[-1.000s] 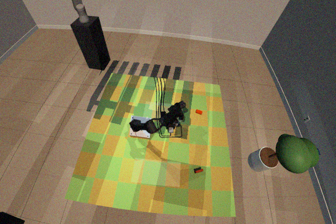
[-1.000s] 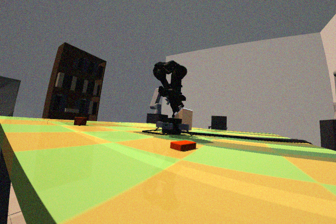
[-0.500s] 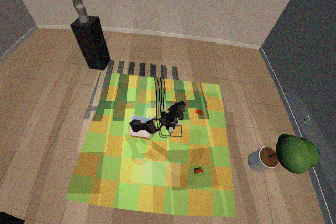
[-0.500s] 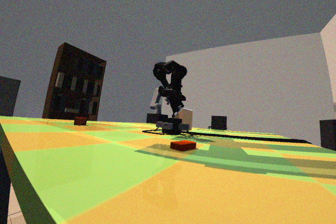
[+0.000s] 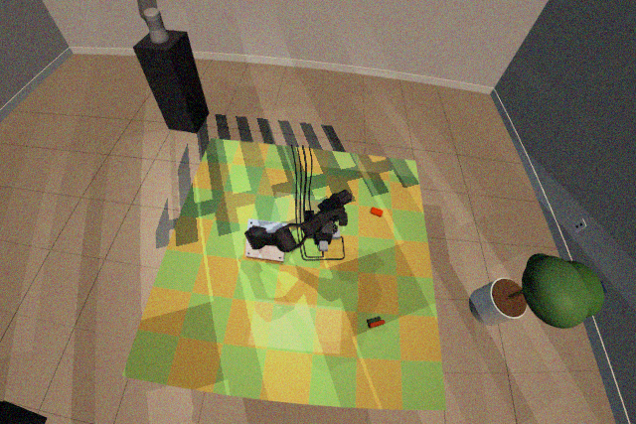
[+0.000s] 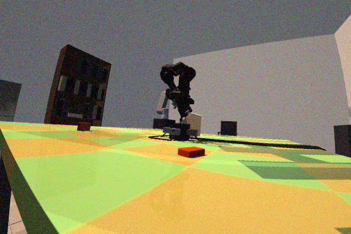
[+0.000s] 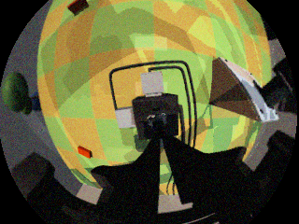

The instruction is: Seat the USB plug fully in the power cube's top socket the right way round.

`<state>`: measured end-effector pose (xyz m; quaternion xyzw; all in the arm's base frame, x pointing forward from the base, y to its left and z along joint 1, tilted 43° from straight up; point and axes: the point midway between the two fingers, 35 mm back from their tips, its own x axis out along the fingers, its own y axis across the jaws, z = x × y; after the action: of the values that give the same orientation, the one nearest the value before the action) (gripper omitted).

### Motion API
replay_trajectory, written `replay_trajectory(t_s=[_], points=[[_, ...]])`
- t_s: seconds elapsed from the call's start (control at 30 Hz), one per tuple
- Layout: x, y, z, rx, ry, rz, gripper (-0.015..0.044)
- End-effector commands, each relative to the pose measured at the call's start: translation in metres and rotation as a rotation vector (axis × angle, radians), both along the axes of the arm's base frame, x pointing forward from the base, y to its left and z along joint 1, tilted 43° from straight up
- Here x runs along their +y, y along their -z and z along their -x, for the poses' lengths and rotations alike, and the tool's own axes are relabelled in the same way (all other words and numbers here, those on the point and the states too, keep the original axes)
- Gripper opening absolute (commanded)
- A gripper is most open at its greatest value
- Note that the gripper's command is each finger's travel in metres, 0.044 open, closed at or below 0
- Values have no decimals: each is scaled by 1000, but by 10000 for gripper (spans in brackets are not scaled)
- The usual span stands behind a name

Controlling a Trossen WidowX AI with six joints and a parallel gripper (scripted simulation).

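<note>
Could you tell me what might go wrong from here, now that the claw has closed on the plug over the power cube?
1. The claw is shut on the USB plug, which sits jammed in the power cube; pulling up could lift the cube too.
2. Black cables loop closely around the cube, so turning the plug could snag them.
3. The small red block lies near the arm and could be swept during withdrawal.

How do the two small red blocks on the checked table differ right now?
The plain red block lies beside the arm, on an orange square; the red block with a dark half lies farther from it, near a green square's edge. The first is red all over; the second is part black. Both lie flat, apart from the black pincer, which is shut on the dark USB plug at the power cube.
</note>
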<state>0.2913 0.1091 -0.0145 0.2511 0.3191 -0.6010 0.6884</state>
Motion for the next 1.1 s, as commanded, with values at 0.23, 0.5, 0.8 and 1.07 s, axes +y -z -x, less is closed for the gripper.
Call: replay_trajectory(t_s=[0.23, 0.5, 0.8, 1.07], points=[[5, -6, 1, -3, 5, -3, 0], [9, -10, 1, -3, 5, -4, 0], [13, -14, 1, -2, 5, -4, 0], [15, -16, 2, 2, 0, -3, 0]])
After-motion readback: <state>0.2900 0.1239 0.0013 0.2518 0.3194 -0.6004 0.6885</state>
